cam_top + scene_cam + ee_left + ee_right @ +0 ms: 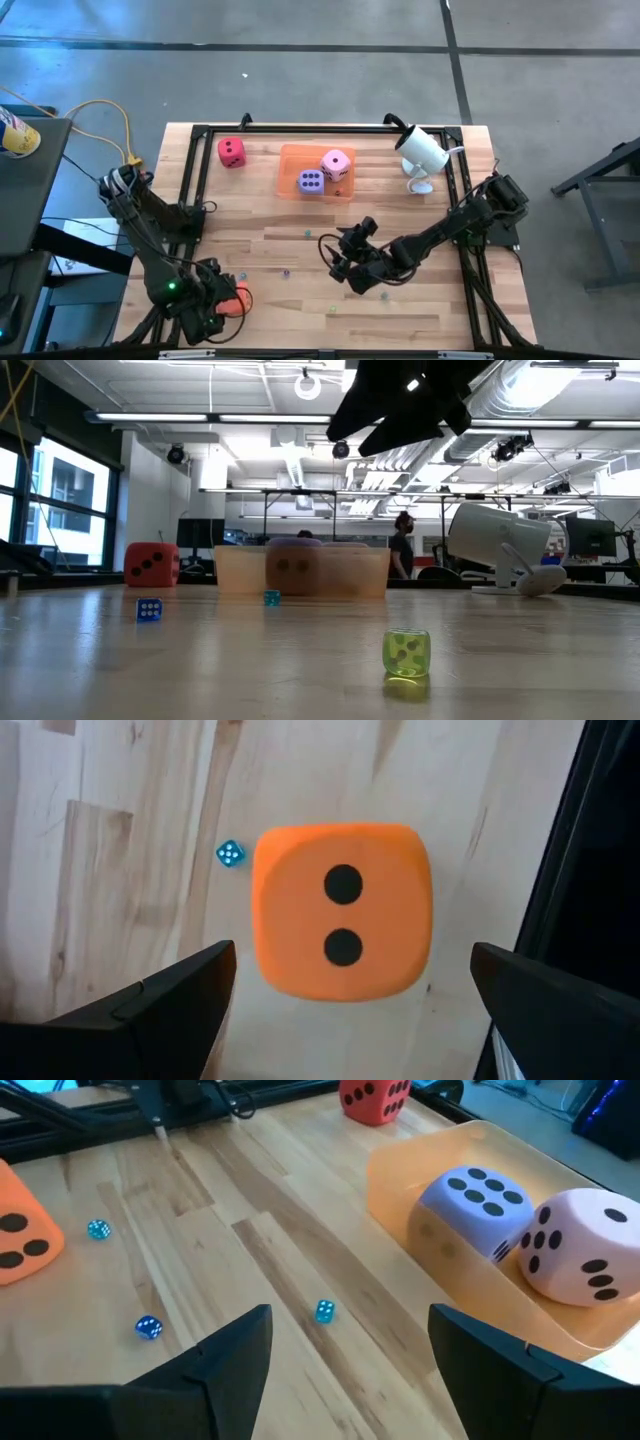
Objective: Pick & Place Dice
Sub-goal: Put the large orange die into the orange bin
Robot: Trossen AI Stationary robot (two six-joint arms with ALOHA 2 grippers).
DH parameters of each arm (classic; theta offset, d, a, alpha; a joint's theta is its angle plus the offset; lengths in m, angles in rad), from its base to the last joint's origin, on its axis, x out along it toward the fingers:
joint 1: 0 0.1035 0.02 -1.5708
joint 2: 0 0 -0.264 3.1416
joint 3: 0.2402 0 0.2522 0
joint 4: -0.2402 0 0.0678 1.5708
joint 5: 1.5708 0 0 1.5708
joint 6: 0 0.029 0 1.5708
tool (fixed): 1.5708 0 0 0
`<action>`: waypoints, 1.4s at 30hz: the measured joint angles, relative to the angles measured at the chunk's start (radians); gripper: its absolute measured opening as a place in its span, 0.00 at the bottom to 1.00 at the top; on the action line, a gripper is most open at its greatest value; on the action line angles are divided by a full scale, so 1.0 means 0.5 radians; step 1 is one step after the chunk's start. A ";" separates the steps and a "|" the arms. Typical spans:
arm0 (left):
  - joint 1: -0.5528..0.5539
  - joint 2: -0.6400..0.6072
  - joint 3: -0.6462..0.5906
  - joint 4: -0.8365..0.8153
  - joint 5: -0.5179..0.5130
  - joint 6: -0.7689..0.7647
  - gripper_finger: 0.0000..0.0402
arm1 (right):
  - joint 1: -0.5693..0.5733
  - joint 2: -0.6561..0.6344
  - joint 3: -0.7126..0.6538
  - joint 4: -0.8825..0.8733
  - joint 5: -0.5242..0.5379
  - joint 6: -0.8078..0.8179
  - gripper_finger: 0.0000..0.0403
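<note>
The orange die (343,910) (238,298) rests on the table near its near-left corner, two pips up. My left gripper (350,1025) (222,308) hovers above it, open, one finger on either side and apart from it. The purple die (310,181) (470,1205) and the light pink die (336,163) (580,1245) sit side by side in the translucent orange tray (290,160) (400,1170). On the bare wood left of the tray stands the red die (231,151) (152,563). My right gripper (345,258) (350,1370) is open above mid-table, holding nothing.
A white desk camera (420,155) (500,540) stands right of the tray. Tiny dice lie scattered on the wood: blue (148,610), teal (271,597), green (406,653). A black frame (200,135) runs along the table edges. A person (403,540) stands in the room beyond.
</note>
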State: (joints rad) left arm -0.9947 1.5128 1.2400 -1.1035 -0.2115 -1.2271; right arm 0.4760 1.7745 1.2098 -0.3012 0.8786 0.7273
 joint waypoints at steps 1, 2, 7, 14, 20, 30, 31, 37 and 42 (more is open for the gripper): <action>0.001 0.017 0.000 0.011 0.001 0.015 0.98 | -0.003 0.000 0.000 0.001 -0.004 -0.005 0.64; 0.001 0.045 0.000 0.023 0.001 0.041 0.98 | -0.003 0.000 0.000 0.002 -0.006 -0.020 0.64; 0.024 0.170 -0.001 0.041 0.102 0.130 0.98 | -0.001 0.000 0.000 0.009 -0.007 -0.057 0.64; 0.027 0.182 -0.001 0.039 0.047 0.127 0.98 | -0.001 0.000 0.000 0.014 -0.007 -0.081 0.64; 0.027 0.182 -0.001 0.039 0.048 0.081 0.98 | -0.001 0.000 0.000 0.026 -0.007 -0.083 0.64; 0.042 0.264 -0.001 0.034 0.076 0.098 0.98 | -0.001 0.000 0.000 0.040 -0.007 -0.088 0.64; 0.049 0.270 -0.001 0.033 0.080 0.103 0.98 | -0.001 0.000 0.000 0.040 -0.007 -0.088 0.64; 0.064 0.308 0.005 0.029 0.100 0.103 0.98 | -0.001 0.000 0.000 0.043 -0.007 -0.088 0.64; 0.065 0.313 0.005 0.031 0.114 0.095 0.98 | -0.001 0.000 0.000 0.043 -0.007 -0.088 0.64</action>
State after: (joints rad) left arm -0.9623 1.6691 1.2427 -1.0882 -0.1543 -1.1796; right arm 0.4755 1.7744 1.2098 -0.2798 0.8749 0.6834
